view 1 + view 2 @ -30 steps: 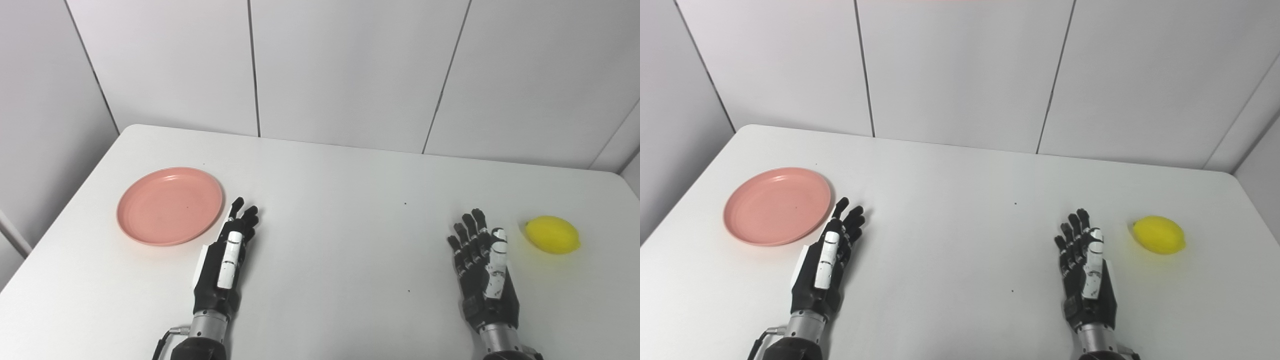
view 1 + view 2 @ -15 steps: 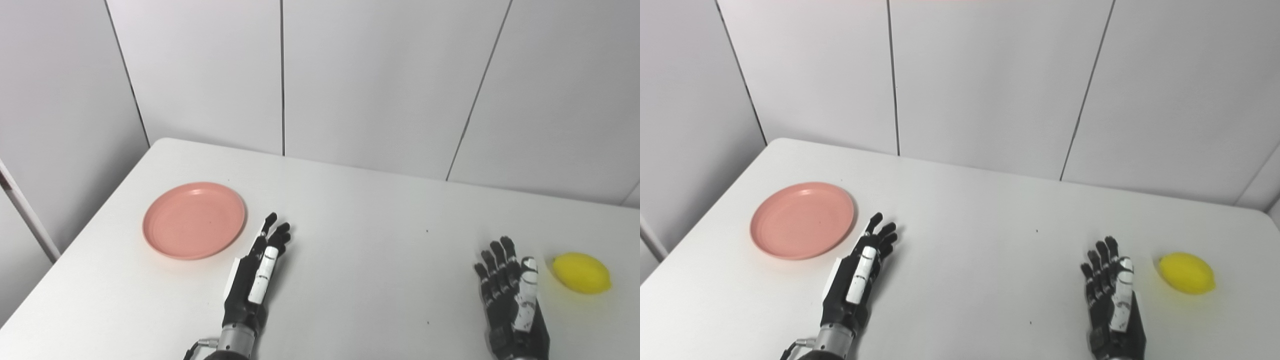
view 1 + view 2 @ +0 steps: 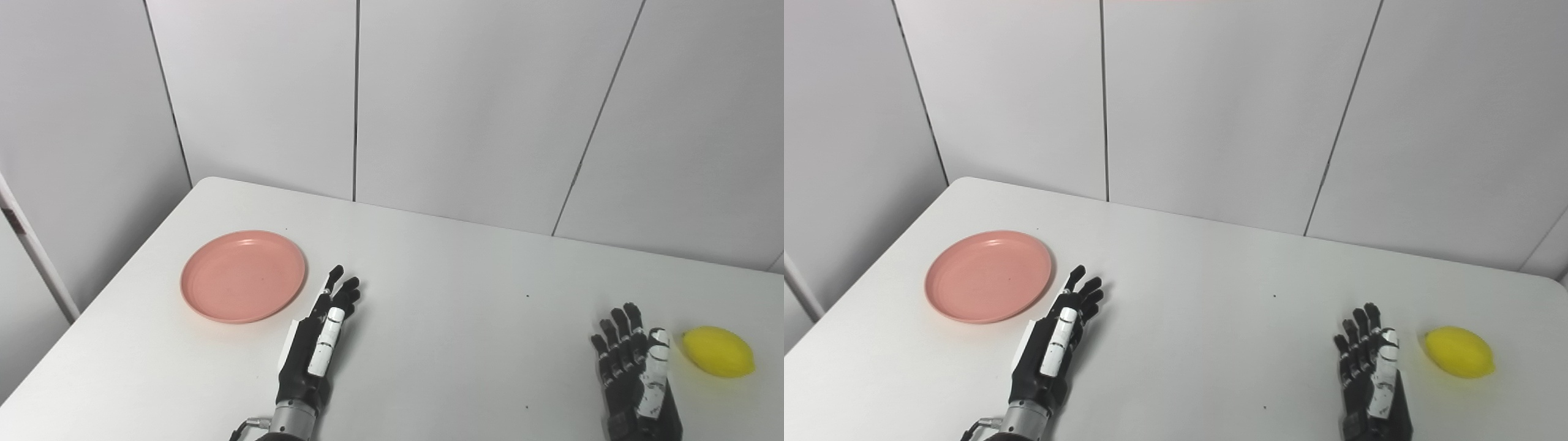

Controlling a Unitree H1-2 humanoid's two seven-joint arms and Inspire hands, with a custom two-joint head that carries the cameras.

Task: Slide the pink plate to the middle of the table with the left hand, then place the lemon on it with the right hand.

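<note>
Only the camera has shifted; pink plate (image 3: 243, 275) lies just left of the spread left robot hand (image 3: 315, 343), lemon (image 3: 718, 351) just right of the spread right robot hand (image 3: 637, 373).

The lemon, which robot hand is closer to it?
The right hand. It rests just left of the lemon, not touching it. The left hand is far across the table, beside the pink plate.
</note>
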